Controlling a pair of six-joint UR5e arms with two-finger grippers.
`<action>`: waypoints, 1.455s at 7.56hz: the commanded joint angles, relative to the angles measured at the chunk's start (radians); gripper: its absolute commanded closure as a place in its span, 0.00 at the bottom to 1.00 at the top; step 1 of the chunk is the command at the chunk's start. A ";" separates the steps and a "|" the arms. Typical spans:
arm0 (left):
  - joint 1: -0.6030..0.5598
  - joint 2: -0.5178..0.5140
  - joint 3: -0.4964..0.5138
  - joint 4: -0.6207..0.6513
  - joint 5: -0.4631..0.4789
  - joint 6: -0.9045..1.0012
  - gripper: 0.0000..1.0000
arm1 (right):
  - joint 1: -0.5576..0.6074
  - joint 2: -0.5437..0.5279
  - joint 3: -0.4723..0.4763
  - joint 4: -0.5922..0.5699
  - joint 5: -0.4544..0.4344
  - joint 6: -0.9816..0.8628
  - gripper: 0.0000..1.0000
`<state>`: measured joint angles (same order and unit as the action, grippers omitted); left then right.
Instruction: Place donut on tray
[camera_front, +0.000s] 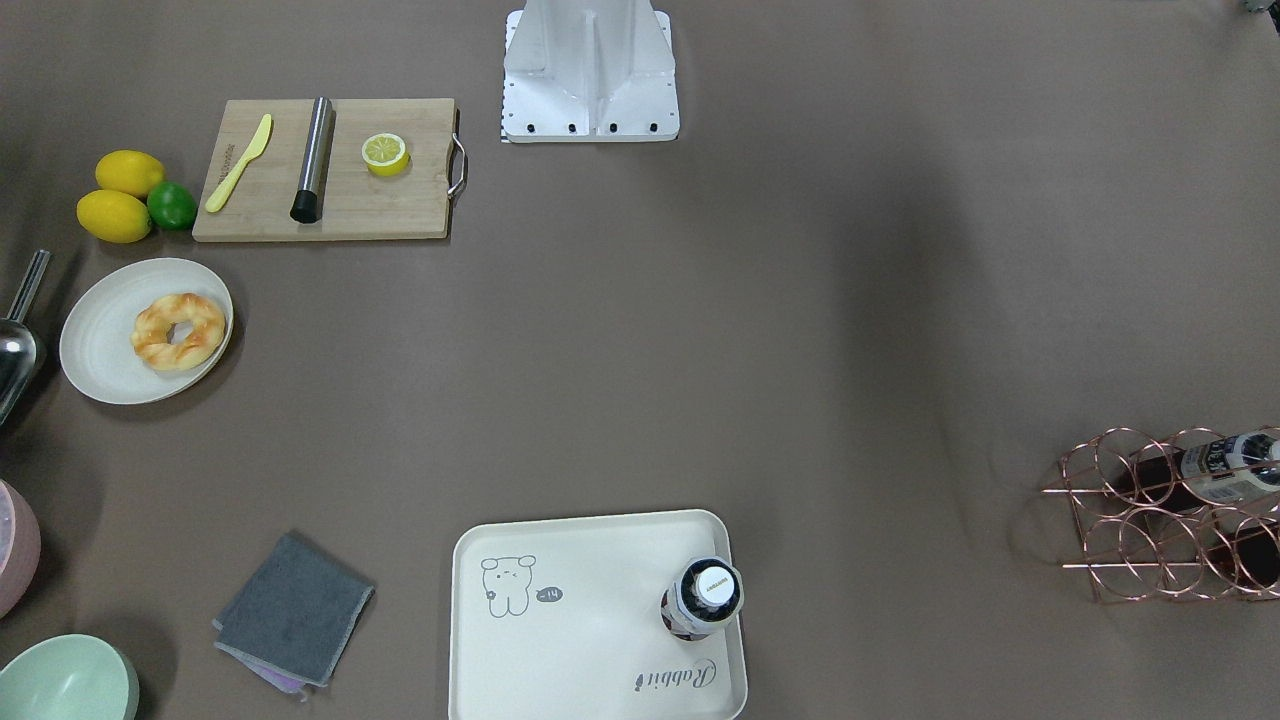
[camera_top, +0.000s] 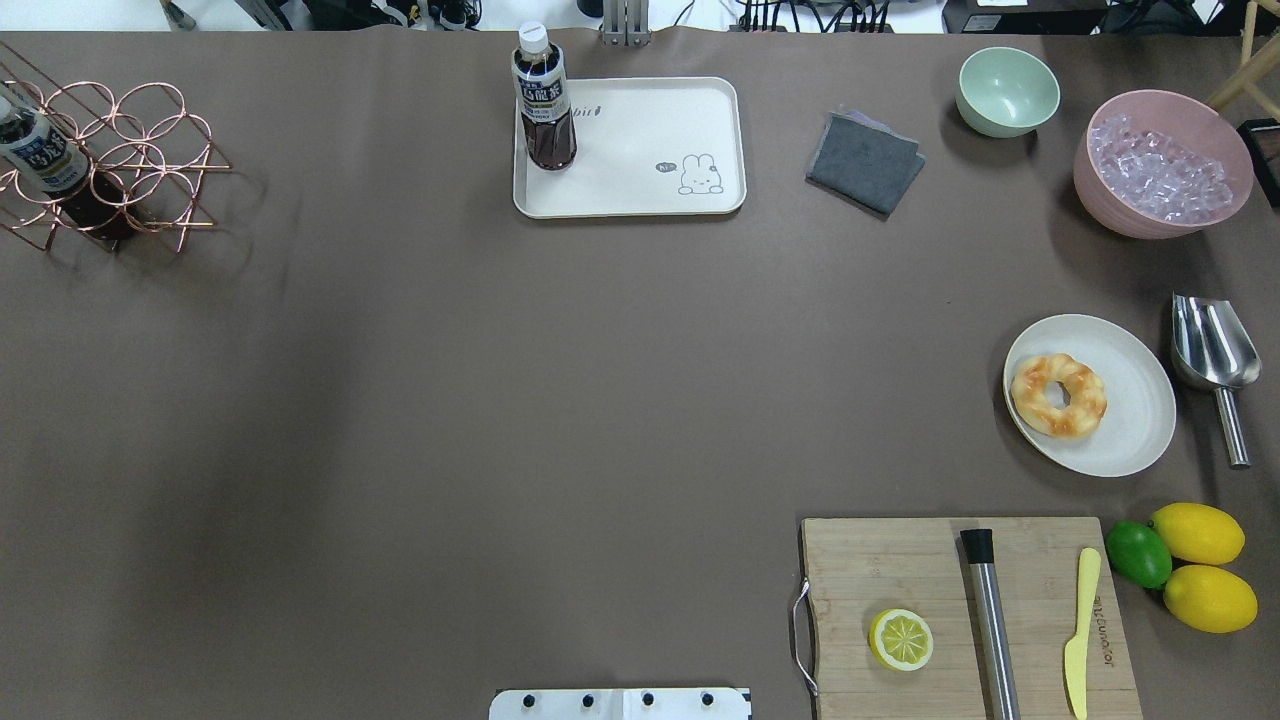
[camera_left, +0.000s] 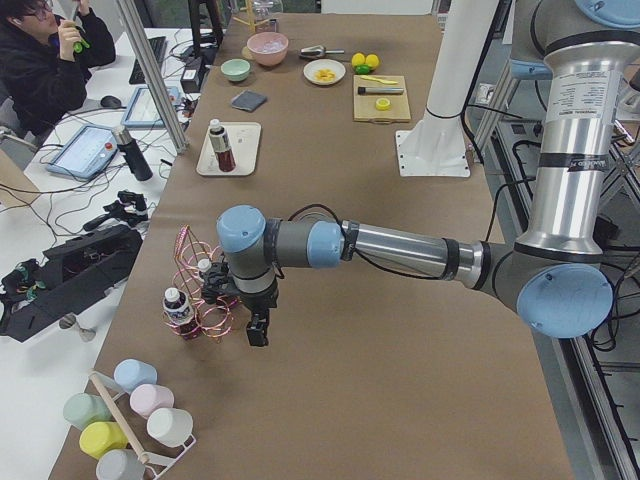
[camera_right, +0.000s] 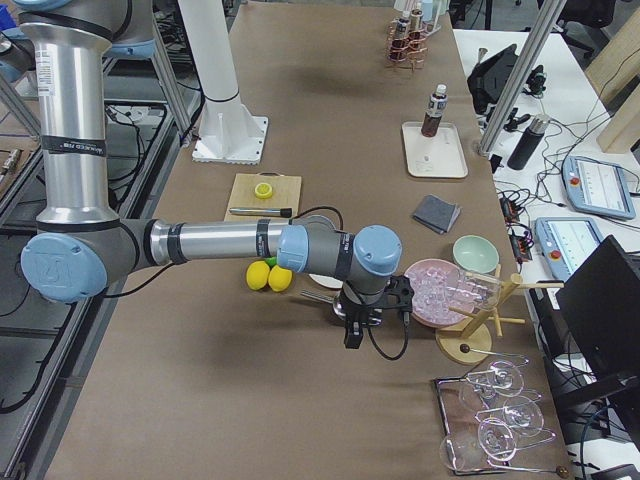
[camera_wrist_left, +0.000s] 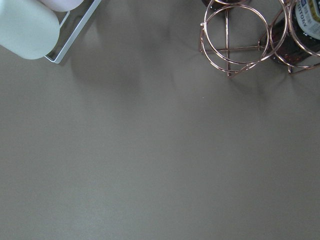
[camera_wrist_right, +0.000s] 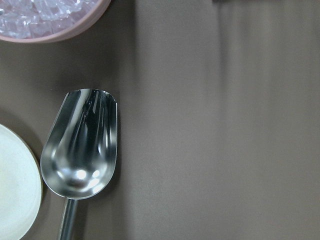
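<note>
In the exterior left view, the left pincer (camera_left: 258, 330) is hanging fingers-down over the worktop (camera_left: 380, 380), just beside the rack (camera_left: 203, 300). I cannot tell whether it is spread or pressed together. The donut (camera_left: 323, 73) is lying far beyond this pincer, on a plate (camera_left: 311, 78) at the worktop's other end. The tray (camera_left: 243, 150) is sitting between pincer and donut, well apart from both, and is carrying 1 upright bottle (camera_left: 222, 148).

In the exterior right view, the right pincer (camera_right: 352, 338) is pointing down near a pink bowl (camera_right: 440, 285), with 2 lemons (camera_right: 268, 276) lying behind its arm. Here too I cannot tell whether it is spread or pressed together. The arm is hiding the donut, and the tray is standing far beyond the pincer.

In the front-facing view, the donut is resting on the half of the plate nearer the worktop's middle. The tray is lying well apart from it, with the bottle standing at the middle of 1 short end.

The overhead view is showing the same layout. The donut is on the plate, beside a scoop (camera_top: 1210, 350), at the right pincer's end. The tray is lying at the far edge.

The left wrist view is looking down on bare worktop, with the rack's rings showing at its top edge.

The right wrist view is showing the scoop below the pincer, between the plate's rim and the bowl of ice.
</note>
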<state>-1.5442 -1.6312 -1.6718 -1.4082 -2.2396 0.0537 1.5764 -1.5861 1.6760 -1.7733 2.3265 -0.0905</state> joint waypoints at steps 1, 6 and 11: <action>0.006 -0.002 0.000 0.001 0.000 0.000 0.02 | 0.000 0.000 -0.001 0.000 -0.002 0.000 0.00; 0.006 0.001 0.004 0.002 0.002 0.000 0.02 | 0.005 -0.014 0.002 0.002 -0.004 0.000 0.00; 0.006 0.004 0.004 0.002 0.002 -0.002 0.02 | 0.005 -0.029 0.011 0.000 0.005 0.012 0.00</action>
<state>-1.5379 -1.6281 -1.6675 -1.4067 -2.2381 0.0536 1.5807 -1.6133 1.6840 -1.7730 2.3275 -0.0797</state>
